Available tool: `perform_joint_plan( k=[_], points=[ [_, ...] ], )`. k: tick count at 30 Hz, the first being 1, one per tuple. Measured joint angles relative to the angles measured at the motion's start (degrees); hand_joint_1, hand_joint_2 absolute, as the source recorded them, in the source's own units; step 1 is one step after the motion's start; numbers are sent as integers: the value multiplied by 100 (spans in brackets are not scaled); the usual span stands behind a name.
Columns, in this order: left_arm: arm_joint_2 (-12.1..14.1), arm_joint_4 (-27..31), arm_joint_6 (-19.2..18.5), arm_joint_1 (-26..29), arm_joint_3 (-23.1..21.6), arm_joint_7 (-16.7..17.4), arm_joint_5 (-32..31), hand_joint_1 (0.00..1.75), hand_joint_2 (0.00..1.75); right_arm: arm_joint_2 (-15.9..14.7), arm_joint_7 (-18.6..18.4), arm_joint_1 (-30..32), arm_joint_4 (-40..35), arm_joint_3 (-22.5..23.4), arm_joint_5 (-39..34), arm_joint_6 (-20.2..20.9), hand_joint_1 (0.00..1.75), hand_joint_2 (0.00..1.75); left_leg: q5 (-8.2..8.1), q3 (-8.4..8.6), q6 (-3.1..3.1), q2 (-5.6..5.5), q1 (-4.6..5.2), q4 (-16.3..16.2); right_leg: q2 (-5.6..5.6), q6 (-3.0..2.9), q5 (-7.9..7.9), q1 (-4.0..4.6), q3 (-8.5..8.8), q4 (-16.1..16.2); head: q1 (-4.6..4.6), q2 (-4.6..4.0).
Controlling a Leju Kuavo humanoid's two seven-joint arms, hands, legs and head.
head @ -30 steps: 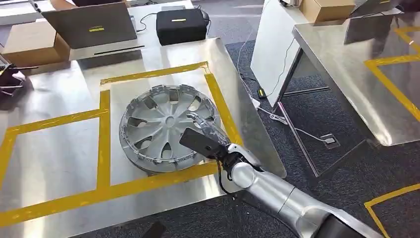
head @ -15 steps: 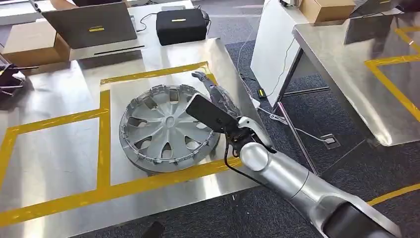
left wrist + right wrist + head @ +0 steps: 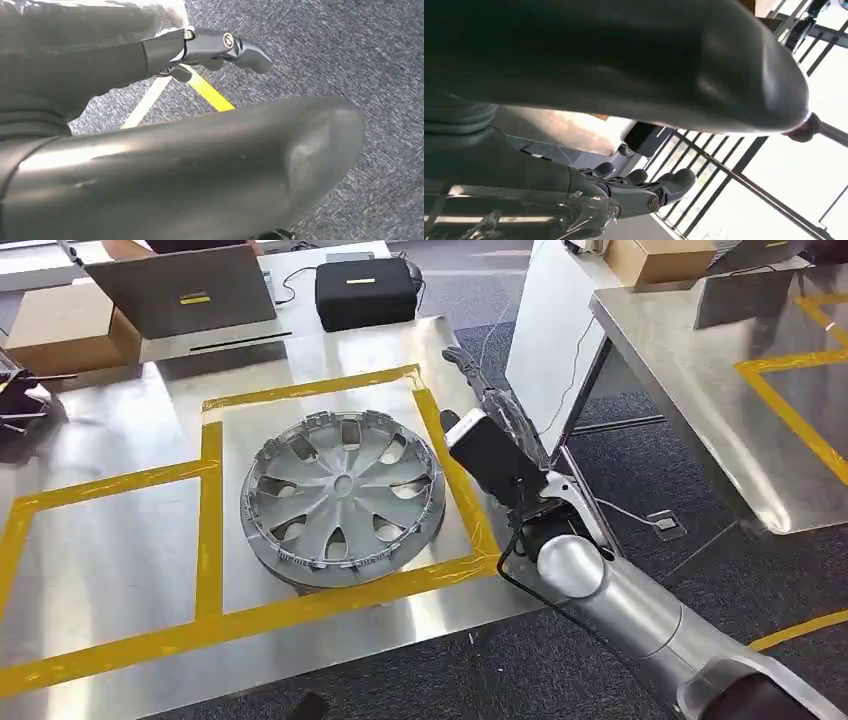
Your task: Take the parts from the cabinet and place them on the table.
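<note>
The silver right arm enters from 5 o'clock; its right hand is raised past the steel table's right edge, fingers extended, holding nothing. The left hand hangs over carpet, fingers apart, empty. At centre, the silver hubcap lies flat inside yellow tape; a laptop sits at 11 o'clock

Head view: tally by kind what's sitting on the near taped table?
Hubcap: 1
Black device: 1
Total: 2
</note>
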State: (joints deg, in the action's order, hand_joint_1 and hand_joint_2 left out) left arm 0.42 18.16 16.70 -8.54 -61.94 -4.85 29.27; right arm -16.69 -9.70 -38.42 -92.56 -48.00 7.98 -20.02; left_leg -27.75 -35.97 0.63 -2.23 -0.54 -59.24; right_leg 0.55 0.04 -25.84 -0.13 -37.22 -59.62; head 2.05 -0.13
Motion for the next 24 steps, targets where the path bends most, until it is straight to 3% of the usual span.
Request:
perform_joint_plan(
  k=[9,14,15,16,17,19,20,21,22,23,24],
  points=[
    [0,-4,0,-2,0,22,-4,0,0,-143,-26,144,-326,158,7,11,0,0,-19,5,-31,0,21,-17,-1,16,-1,-24,12,11,0,0],
    [2,-9,4,-2,0,39,-4,0,0,-164,-26,172,-425,195,22,24,0,0,-4,16,-96,-2,64,-38,1,92,25,-65,41,29,-4,0],
    [2,-9,9,-7,0,39,-2,0,0,-167,-28,179,-449,208,22,24,0,0,30,36,-134,3,55,15,9,119,41,-53,58,44,-7,0],
    [0,-7,13,-9,0,44,-2,0,0,-188,-26,200,-468,232,24,24,0,0,71,77,-148,25,-9,87,6,134,-43,-56,51,12,0,0],
    [0,-7,15,-15,0,46,-2,0,0,-204,-28,200,-484,256,24,22,0,0,85,91,-162,25,-8,111,-12,156,-174,-44,0,-119,13,0],
    [-2,-7,13,-26,0,46,-2,0,0,-217,-28,219,-506,271,24,22,0,0,87,89,-167,32,-11,106,-14,181,-658,-71,-342,-960,39,0],
    [-2,-9,15,-25,0,48,-4,0,0,-228,-30,241,-506,274,24,24,0,0,87,87,-167,33,-11,104,-15,198,-817,-79,-514,-1370,39,0],
    [0,-9,15,-23,0,55,-4,0,0,-237,-31,260,-506,276,24,24,0,0,88,84,-165,33,-11,98,-16,211,-857,-89,-608,-1618,39,0],
    [0,-9,15,-21,0,57,-4,0,0,-248,-33,269,-506,278,24,26,0,0,87,83,-164,33,-13,92,-18,219,-766,-101,-568,-1591,44,0],
    [0,-9,13,-22,0,59,-4,0,0,-250,-33,269,-508,284,24,31,0,0,86,84,-158,32,-17,79,-19,226,-579,-115,-421,-1345,44,0],
    [-2,-9,13,-27,0,59,-4,0,0,-250,-33,266,-519,289,24,35,0,0,74,83,-134,30,-27,60,-19,233,-328,-129,-147,-859,42,0]
  ],
)
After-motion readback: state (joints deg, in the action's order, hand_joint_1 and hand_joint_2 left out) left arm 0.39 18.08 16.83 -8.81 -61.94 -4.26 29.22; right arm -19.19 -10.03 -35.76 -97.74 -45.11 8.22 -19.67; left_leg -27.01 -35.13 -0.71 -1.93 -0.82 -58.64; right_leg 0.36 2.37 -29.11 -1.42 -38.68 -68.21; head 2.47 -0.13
